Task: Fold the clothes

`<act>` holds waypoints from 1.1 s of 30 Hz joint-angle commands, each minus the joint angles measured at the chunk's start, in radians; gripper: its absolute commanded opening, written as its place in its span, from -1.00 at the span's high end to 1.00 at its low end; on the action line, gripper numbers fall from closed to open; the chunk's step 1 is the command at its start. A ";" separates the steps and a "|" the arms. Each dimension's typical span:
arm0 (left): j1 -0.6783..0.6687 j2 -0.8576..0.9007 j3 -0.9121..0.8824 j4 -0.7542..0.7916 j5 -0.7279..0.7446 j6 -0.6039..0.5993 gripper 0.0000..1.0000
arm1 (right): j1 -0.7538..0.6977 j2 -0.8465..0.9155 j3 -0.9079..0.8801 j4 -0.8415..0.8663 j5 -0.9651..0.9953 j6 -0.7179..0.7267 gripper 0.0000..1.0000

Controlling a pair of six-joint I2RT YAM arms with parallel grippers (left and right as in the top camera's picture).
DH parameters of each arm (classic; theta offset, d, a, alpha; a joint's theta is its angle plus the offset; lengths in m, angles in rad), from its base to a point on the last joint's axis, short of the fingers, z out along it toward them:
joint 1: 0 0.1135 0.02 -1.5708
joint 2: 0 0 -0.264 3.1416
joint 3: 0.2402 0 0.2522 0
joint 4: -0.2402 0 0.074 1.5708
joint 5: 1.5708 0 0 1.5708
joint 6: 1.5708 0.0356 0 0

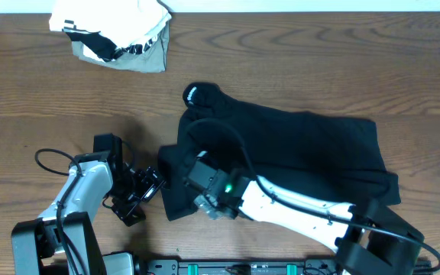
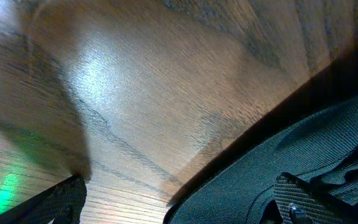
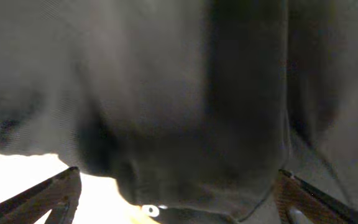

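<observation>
**Overhead.** The clothes [image 1: 296, 153] are one black garment, lying rumpled across the middle and right of the wooden table [image 1: 52, 99]. A small white logo [image 1: 192, 93] sits on the bump at its upper-left end and is too small to read. A white-and-grey bundle [image 1: 117, 34] lies at the top left, its top cut off by the frame. The marks on its striped trim are not legible. The left gripper [image 1: 145, 192] is over bare wood, just beside the garment's lower-left corner. The right gripper [image 1: 193, 172] is over the garment's left edge, black on black, so its fingers are hard to make out.

**Left wrist.** Fingers [image 2: 58, 202] show only at the bottom corners, spread wide with nothing between them. There is wood grain above and ribbed black fabric at lower right.

**Right wrist.** Blurred dark cloth fills the view at very close range. Fingers [image 3: 55, 193] sit in the corners, jaws wide and gripping nothing. No print is visible here.
</observation>
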 commanded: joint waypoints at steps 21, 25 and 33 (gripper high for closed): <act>0.005 0.039 -0.028 0.078 -0.053 0.081 -0.96 | -0.016 0.112 0.030 0.047 0.103 -0.052 -0.66; 0.005 0.039 -0.028 0.078 -0.053 0.081 -0.97 | -0.018 0.111 0.047 0.042 0.120 -0.052 -0.58; 0.005 0.039 -0.028 0.078 -0.053 0.082 -0.97 | -0.034 0.111 0.094 0.032 0.119 -0.052 0.15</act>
